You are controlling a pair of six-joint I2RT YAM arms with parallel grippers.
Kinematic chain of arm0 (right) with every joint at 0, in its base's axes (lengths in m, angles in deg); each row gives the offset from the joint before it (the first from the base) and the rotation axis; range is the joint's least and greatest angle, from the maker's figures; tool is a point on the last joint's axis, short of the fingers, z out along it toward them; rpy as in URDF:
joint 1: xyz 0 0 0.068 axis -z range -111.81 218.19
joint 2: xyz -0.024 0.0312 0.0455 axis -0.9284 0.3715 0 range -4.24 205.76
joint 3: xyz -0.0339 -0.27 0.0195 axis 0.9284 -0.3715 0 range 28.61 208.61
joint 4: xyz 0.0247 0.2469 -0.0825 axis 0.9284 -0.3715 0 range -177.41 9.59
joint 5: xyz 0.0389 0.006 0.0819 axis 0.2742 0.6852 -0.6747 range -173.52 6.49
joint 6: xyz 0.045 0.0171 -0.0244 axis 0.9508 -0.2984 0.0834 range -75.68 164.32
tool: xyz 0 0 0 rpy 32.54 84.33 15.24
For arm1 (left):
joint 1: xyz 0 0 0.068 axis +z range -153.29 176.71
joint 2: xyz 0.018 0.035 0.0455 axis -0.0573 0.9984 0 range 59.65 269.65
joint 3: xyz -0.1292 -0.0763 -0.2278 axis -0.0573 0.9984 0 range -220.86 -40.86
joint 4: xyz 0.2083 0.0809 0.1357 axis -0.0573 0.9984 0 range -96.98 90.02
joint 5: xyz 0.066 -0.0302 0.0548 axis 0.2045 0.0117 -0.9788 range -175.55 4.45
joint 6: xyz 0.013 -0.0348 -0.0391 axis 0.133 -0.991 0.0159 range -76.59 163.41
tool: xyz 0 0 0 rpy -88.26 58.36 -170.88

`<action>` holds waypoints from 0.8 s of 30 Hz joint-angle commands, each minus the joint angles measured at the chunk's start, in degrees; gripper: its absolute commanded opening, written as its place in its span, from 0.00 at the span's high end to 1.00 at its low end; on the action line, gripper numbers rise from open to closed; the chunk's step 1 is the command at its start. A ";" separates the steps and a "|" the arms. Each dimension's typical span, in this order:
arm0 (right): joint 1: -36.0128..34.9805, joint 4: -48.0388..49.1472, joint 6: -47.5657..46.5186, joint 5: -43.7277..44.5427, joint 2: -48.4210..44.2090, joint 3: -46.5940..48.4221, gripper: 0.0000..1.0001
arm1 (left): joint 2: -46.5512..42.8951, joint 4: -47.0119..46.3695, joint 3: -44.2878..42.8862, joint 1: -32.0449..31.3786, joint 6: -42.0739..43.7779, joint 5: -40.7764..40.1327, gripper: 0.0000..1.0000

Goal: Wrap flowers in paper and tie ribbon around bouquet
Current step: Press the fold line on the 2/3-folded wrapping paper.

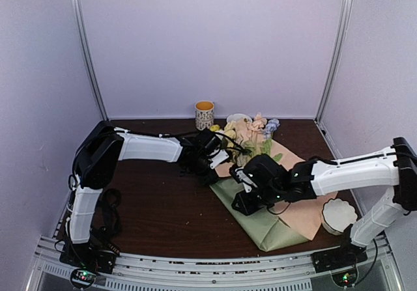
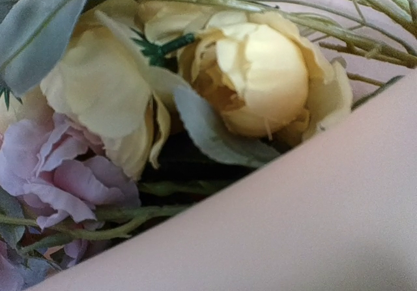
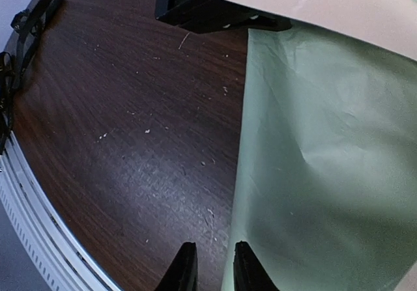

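Wrapping step: the flowers [image 1: 251,131] are shown lying on the half-folded paper [image 1: 273,219], its green edge met by the right gripper [image 3: 214,255], jaws narrowly parted and empty, while the left gripper [image 1: 210,161] is low beside the flowers, about half open; pinching and folding that edge over the stems is judged next.

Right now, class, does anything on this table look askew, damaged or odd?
The paper lies skewed across the table, creased and partly folded, so both sage-green and peach faces show. Flowers poke out its far end. Pale specks dot the wood.
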 commanded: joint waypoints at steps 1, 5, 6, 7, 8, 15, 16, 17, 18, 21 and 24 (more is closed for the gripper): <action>-0.24 -5.37 -6.92 -0.84 9.80 7.98 0.81 | 3.15 0.30 2.37 -0.22 -0.34 2.78 0.44; -0.14 -9.52 -7.28 -0.73 17.24 11.64 0.83 | 2.78 0.32 2.97 0.23 -0.40 3.00 0.44; -0.14 -9.78 -6.97 -1.24 18.19 11.32 0.83 | 2.72 0.32 3.17 0.31 -0.33 2.98 0.44; -0.11 -9.81 -6.43 -1.87 18.64 10.63 0.84 | 2.63 0.32 3.28 0.46 -0.32 2.96 0.44; -0.21 -9.67 -5.75 -2.46 18.81 9.64 0.86 | 2.58 0.28 3.37 0.61 -0.32 2.93 0.44; -3.52 -5.40 -0.25 -5.89 13.64 -1.44 0.90 | 2.36 0.41 3.71 1.42 0.22 2.43 0.44; -4.25 -5.12 0.55 -6.56 12.93 -2.63 0.90 | 2.36 0.46 3.66 1.52 0.29 2.26 0.44; -5.05 -4.77 1.48 -7.23 12.22 -3.72 0.90 | 2.36 0.48 3.65 1.56 0.50 2.20 0.44; -5.91 -4.54 2.41 -7.70 11.32 -4.79 0.91 | 2.36 0.54 3.66 1.65 0.60 2.19 0.44; -7.96 -4.39 4.45 -9.66 7.82 -7.75 0.91 | 2.36 0.66 3.56 1.74 0.89 2.25 0.44; -8.93 -3.63 3.92 -13.71 2.69 -8.70 0.91 | 2.28 0.68 3.52 1.74 1.23 3.01 0.44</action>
